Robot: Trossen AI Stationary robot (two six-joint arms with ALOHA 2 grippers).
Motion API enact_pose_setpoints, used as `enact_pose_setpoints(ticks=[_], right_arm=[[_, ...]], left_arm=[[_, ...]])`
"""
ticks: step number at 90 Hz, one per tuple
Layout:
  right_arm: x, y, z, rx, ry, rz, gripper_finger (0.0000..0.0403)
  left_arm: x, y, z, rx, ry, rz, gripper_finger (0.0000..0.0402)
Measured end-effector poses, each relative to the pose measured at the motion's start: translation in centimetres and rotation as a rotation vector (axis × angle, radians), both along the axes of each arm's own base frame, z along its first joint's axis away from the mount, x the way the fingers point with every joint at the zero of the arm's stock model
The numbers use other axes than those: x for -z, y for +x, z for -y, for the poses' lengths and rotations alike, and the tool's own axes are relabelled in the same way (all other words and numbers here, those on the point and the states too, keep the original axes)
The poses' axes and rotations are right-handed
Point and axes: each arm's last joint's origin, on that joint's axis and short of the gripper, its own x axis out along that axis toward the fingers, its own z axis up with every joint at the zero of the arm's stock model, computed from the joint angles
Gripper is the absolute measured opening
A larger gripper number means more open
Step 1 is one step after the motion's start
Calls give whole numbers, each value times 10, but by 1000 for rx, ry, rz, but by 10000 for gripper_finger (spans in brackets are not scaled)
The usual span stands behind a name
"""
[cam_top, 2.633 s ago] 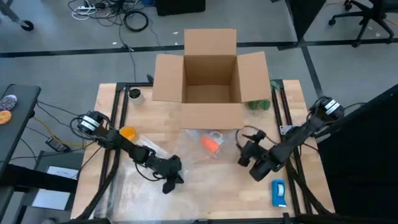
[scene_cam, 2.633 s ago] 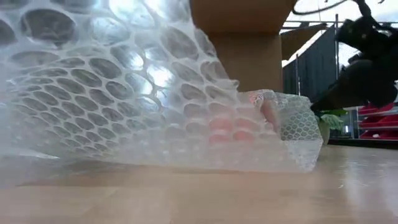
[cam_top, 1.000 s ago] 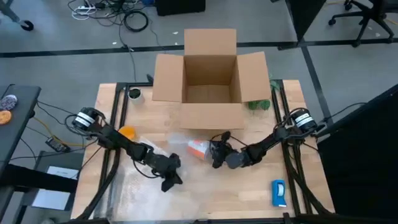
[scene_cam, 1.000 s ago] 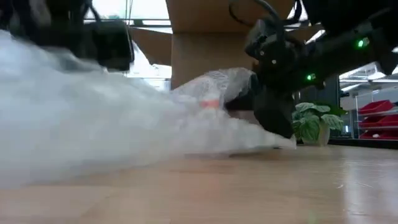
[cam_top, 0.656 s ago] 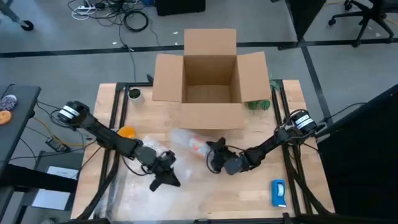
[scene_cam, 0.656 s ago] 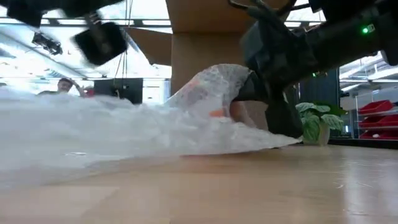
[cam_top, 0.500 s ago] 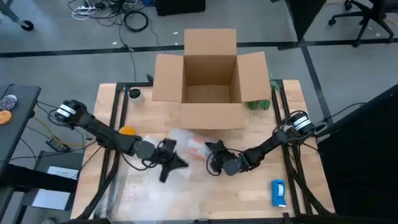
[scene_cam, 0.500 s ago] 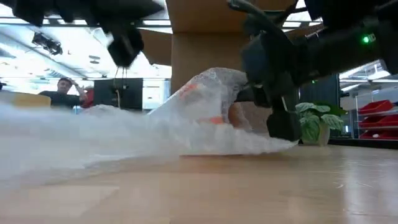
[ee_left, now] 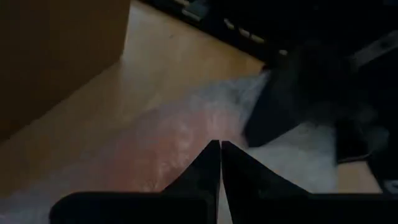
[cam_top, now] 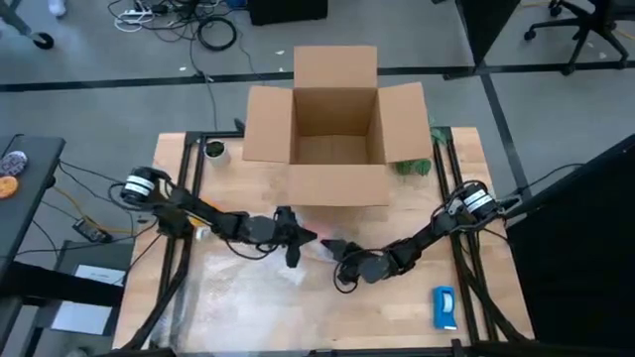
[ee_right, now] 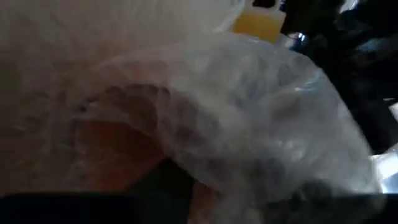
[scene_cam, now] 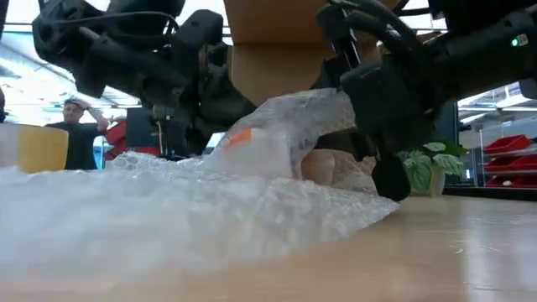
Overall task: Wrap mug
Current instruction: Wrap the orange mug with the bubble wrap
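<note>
1. The small bright orange rounded mug (scene_cam: 323, 166) lies near the middle of the light wooden table (cam_top: 397, 307), just at 6 o'clock from the open brown cardboard box (cam_top: 335, 119), and is bundled inside the clear bubble wrap sheet (scene_cam: 168, 210).
2. In the low view the wrap rises in a hump over the mug, and only patches of orange show through it.
3. The left gripper (cam_top: 298, 238) sits at 9 o'clock of the mug, its arm reaching in from the table's left edge.
4. In the left wrist view its 2 dark fingers (ee_left: 205, 171) are pressed tip to tip, the jaws clenched; whether a fold of wrap is pinched between them I cannot tell.
5. The right gripper (cam_top: 344, 266) is at 5 o'clock of the mug, low on the wrap.
6. Its wrist view is filled with wrap and orange, so it is hard up against the bundle, but I cannot tell how far its jaws stand apart.
7. A flat blue-and-white object (cam_top: 444, 306) lies near the table's 4 o'clock corner, well apart from both grippers.
8. A small green plant (scene_cam: 419, 168) stands at the box's right side.
</note>
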Motion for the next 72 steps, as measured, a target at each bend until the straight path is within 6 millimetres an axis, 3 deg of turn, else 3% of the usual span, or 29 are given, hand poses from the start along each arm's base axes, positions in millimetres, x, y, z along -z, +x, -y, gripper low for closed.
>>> enact_pose_setpoints(ticks=[12,33,53,72], right_arm=[[-10,-6,-10,7,74,74,160],[-25,-26,-30,162,393,343,184],[-18,-49,-41,203,720,531,190],[-22,-59,-51,224,993,700,188]], left_arm=[[10,2,6,26,-4,-23,0],[17,1,12,87,-13,-62,0],[22,-2,12,108,-36,-106,0],[24,-4,17,111,-60,-125,0]])
